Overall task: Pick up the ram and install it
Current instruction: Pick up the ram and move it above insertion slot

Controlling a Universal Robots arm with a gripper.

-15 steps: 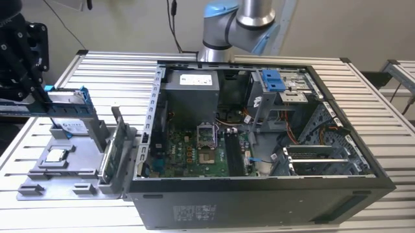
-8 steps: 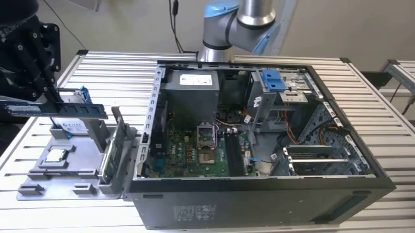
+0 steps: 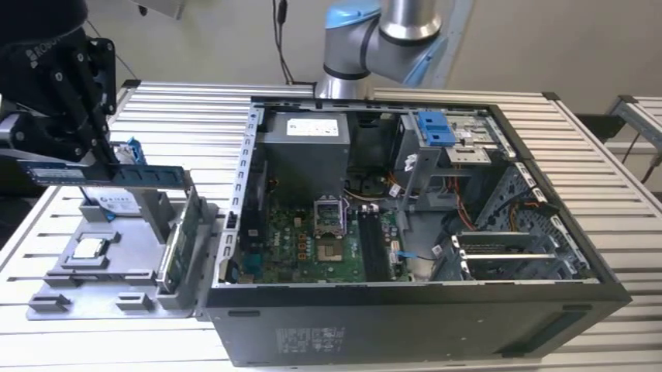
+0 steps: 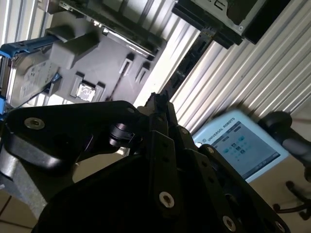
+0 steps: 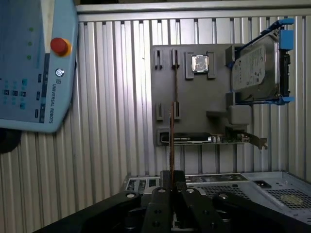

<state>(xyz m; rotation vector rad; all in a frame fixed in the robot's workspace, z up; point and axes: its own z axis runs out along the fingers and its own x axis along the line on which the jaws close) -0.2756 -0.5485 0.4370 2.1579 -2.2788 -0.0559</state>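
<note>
A slatted aluminium table (image 3: 186, 108) sits in bright, even light. Behind the table is a plain pale wall (image 3: 548, 39), and beside it, at the exterior view's right, a second slatted bench (image 3: 643, 116).

The jaws pinch the ram (image 5: 171, 141) edge-on over the grey holder (image 5: 194, 97); a CPU chip (image 5: 200, 63) and hard drive (image 5: 256, 65) rest in it; a pendant (image 5: 34, 63) lies on the bench (image 5: 116, 97).

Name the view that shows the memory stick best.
The exterior view: the memory stick lies broadside, nearly its whole length visible, clamped in the gripper above the grey tray. The first wrist view gives just its thin edge, rising from the gripper; the second wrist view barely a sliver there.
</note>
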